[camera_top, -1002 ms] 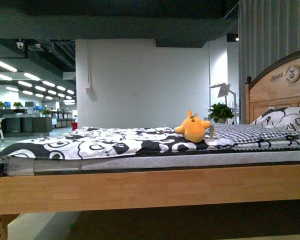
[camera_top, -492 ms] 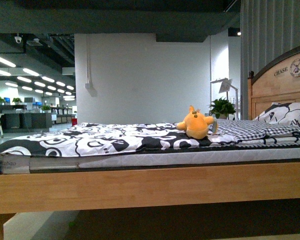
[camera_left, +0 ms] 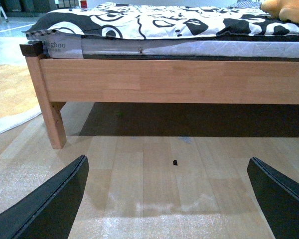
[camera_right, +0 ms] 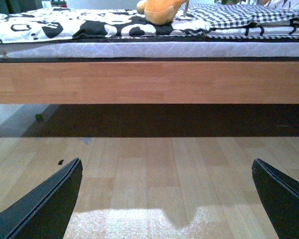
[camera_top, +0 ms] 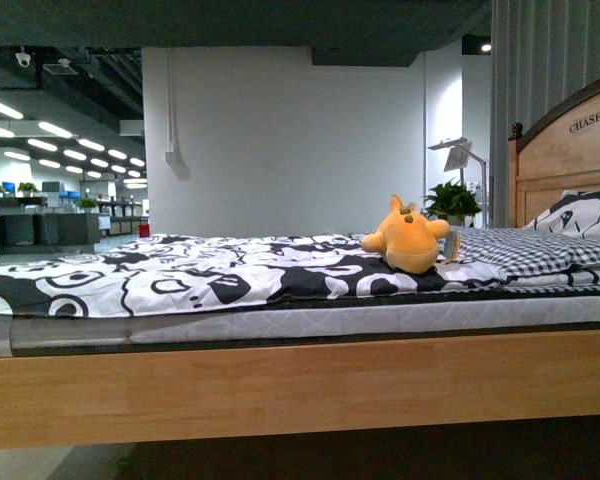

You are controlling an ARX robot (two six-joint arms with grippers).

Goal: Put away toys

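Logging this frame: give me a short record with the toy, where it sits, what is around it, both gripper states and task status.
toy: one yellow-orange plush, lying on the bed
resting on: black-and-white duvet, where it meets the checked sheet
bed: wooden frame, headboard at the right end
pillow: patterned pillow against the headboard
left gripper: open, empty, facing the bed's side
right gripper: open, empty, facing the bed's side
task status: toy untouched, not yet put away
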